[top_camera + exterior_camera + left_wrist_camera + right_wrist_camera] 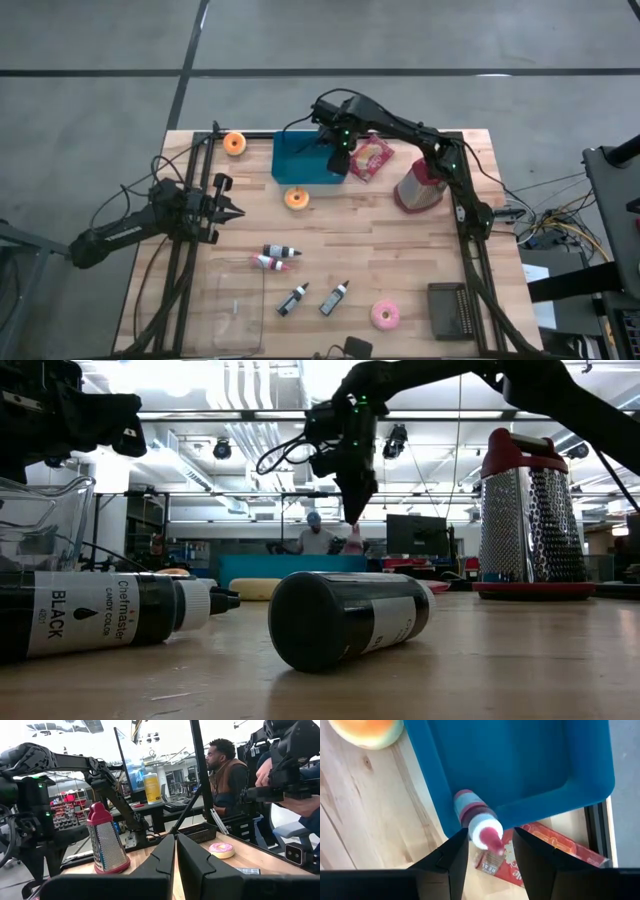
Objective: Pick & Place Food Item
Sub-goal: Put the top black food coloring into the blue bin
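Hanging over the blue tray (520, 765) at upper centre, the right tool (490, 847) has spread fingers flanking a small pink-capped bottle (479, 820); light, stiff, slippery plastic; best pinched mid-body; left tool (228, 208) pressed together, mid-left.

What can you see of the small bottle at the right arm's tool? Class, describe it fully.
The small bottle looks like plastic, with a reddish-pink body, a pale collar and a pink nozzle tip. In the right wrist view it sits between the fingers of the right tool, nozzle end towards the camera, above the blue tray's edge. The fingers stand apart, and contact with them is unclear. It may be being released.
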You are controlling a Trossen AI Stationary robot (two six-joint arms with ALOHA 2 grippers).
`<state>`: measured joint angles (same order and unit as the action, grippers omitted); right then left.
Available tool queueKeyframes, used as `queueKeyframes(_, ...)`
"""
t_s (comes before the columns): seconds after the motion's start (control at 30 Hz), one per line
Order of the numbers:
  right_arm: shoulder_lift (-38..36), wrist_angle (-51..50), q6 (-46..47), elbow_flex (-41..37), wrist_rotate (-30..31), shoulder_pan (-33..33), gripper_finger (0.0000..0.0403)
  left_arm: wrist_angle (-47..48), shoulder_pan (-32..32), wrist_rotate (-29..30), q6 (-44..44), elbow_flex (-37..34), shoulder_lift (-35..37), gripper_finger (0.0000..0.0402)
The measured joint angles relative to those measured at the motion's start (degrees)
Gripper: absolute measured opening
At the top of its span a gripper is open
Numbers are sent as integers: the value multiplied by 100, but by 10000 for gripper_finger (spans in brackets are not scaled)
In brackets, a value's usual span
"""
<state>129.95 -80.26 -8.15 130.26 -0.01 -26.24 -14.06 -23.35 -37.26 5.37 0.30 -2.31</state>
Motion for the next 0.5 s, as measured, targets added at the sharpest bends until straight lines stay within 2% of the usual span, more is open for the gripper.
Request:
queueKeyframes(0.23,0,12,30,18,27,-2,152,2,0,0,0,0,0,26)
queueKeyframes(0.5,-146,273,55,425,147,43,153,1,1,1,0,0,0,26)
